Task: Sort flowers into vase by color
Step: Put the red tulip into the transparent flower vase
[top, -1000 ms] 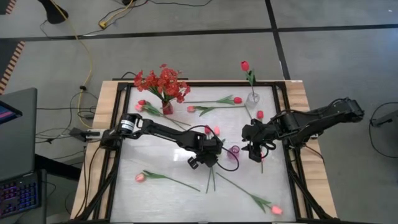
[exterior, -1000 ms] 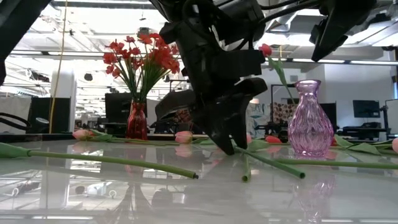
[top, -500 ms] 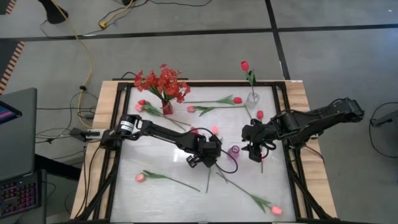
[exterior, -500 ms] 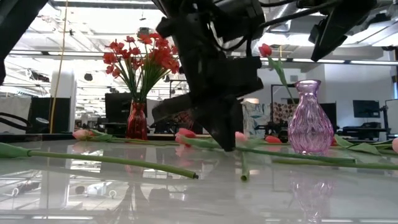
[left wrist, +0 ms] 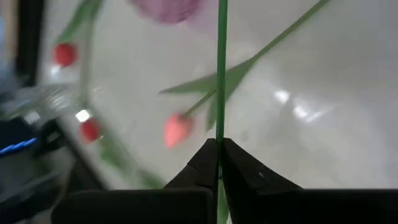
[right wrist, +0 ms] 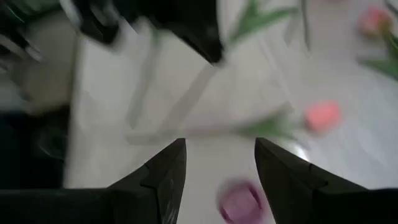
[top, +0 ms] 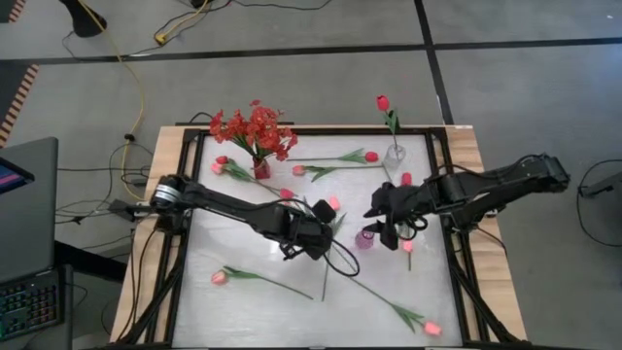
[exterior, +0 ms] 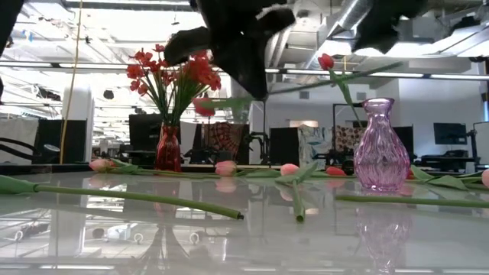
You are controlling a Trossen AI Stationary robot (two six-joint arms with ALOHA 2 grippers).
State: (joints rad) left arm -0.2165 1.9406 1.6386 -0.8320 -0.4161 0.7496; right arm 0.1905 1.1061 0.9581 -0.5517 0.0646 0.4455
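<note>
The left hand (top: pixel 309 240), clamped on a tulip stem (left wrist: pixel 221 74) lifted off the surface, sits just left of the purple vase (top: pixel 365 238) (right hand (top: pixel 384 226) wide, empty, above it).

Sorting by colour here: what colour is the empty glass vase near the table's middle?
Translucent purple-pink; the vase shows best in the low view.

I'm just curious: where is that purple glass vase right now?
In the high view, the purple vase stands upright near the table's middle, just beside the right gripper.
</note>
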